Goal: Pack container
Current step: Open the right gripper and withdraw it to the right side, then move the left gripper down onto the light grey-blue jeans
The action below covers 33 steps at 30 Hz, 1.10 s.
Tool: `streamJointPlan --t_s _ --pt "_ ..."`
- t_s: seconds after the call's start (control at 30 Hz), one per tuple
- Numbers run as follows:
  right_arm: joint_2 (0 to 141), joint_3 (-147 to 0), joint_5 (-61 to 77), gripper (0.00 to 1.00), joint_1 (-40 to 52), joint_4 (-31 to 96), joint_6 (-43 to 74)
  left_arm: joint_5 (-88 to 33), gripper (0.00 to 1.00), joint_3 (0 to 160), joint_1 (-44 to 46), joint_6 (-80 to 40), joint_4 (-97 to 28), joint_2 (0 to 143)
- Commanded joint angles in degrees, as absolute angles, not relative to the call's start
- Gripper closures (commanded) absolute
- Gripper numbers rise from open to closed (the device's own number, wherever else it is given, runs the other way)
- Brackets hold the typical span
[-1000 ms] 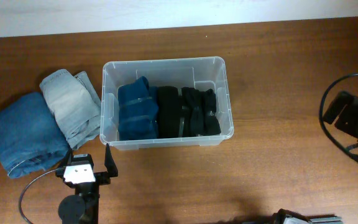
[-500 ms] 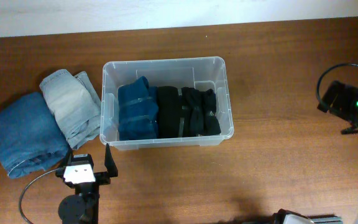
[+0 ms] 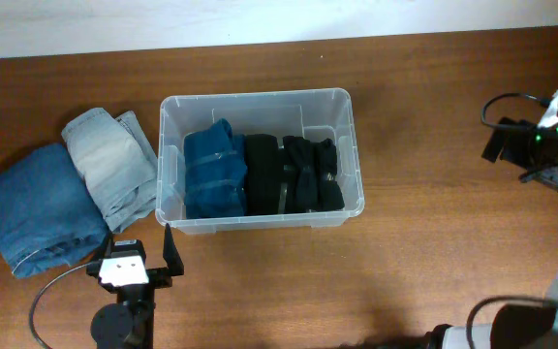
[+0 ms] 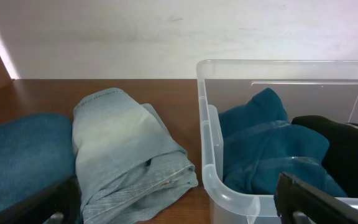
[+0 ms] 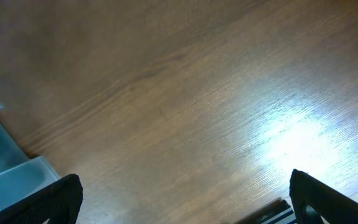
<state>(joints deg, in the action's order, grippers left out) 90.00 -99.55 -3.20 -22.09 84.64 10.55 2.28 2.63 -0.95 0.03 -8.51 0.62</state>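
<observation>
Both jaws: fully apart, empty. Container point(image 3: 256, 96): little spare room; I judge the pale jeans point(image 3: 112, 174) may snag its rim.

Most of the container point(image 3: 256, 96) floor was taken up by 1 blue roll point(image 3: 211, 174) and the black rolls point(image 3: 294, 174), so only a strip along the back wall was seen free. The left side was blocked by light jeans point(image 3: 112, 170) and dark jeans point(image 3: 37, 208). Bare table point(image 3: 434, 194) was seen on the right.
</observation>
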Motion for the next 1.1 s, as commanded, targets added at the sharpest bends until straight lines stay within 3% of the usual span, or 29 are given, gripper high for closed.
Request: streamJointPlan --t_s 0.0,0.63,0.9,1.07 --pt "93.0 -99.9 -3.9 0.02 -22.6 84.6 10.7 1.7 0.01 2.3 -1.3 0.9 -8.3 0.3" --pt "95.0 -99.9 -3.7 0.01 -22.6 84.6 10.7 1.7 0.01 2.3 -1.3 0.9 -8.3 0.3" --pt "95.0 -99.9 -3.7 0.02 -22.6 84.6 10.7 -2.5 0.01 4.1 -1.3 0.8 -0.3 0.3" --pt "95.0 -99.9 -3.7 0.02 -22.6 84.6 10.7 -2.6 0.01 13.7 -1.3 0.7 -6.9 3.2"
